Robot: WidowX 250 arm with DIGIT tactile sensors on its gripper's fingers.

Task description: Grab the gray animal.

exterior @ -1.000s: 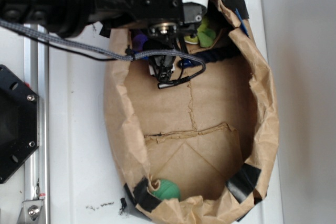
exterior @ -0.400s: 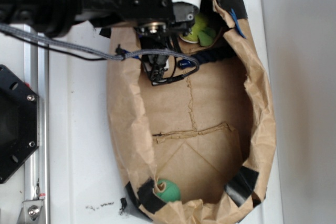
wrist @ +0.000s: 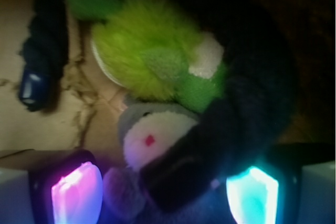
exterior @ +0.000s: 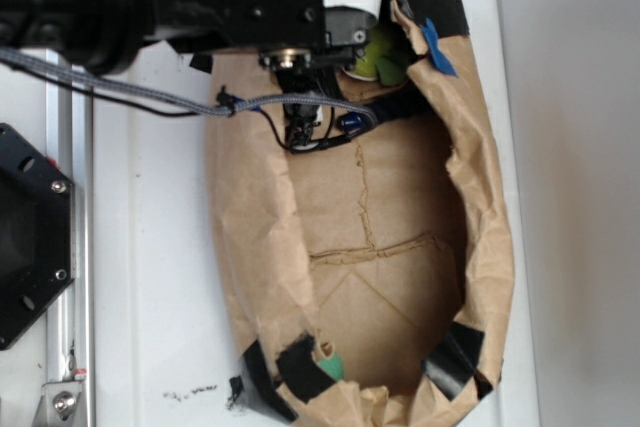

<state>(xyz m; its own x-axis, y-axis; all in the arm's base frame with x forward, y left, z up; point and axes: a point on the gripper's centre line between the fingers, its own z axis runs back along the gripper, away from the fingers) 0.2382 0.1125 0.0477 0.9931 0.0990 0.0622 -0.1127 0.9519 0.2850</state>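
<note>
Reaching into the crumpled brown paper bag (exterior: pixel 480 197), the black gripper (wrist: pixel 163 195) stood spread wide with a lit fingertip on either side of the small gray plush animal (wrist: pixel 152 140), which lay tucked under a dark navy rope (wrist: pixel 252 103) beside a fuzzy yellow-green plush toy (wrist: pixel 147 51), apparently lined up for closing.

White tabletop (exterior: pixel 150 277), flat, w/ scuffs and small dark specks near lower left. On it: crumpled brown paper bag (exterior: pixel 250 247) lying open, rim patched w/ black tape (exterior: pixel 455 352) at lower corners and top right, one blue tape strip (exterior: pixel 436 47) at top right rim. Metal rail (exterior: pixel 62 197) along left edge; black mount plate (exterior: pixel 25 237) at far left
</note>
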